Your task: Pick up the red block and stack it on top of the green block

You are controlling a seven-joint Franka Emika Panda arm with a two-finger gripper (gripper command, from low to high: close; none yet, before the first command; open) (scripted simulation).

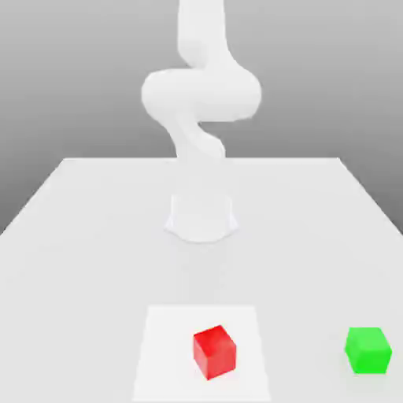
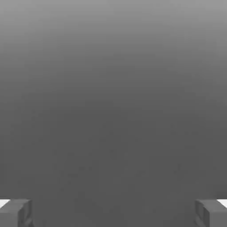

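The red block (image 1: 214, 351) rests on the table near the front edge, a little right of centre in the exterior view. The green block (image 1: 367, 349) sits on the table at the exterior view's right, level with the red one and well apart from it. In the hand view my gripper (image 2: 113, 213) is open, its two grey fingertips (image 2: 16, 212) set far apart with nothing between them and only plain grey background beyond.
The white arm (image 1: 200, 94) rises from its base (image 1: 201, 216) at the middle of the grey table (image 1: 79, 236) and bends upward out of the picture. A lighter square patch (image 1: 161, 346) lies under the red block.
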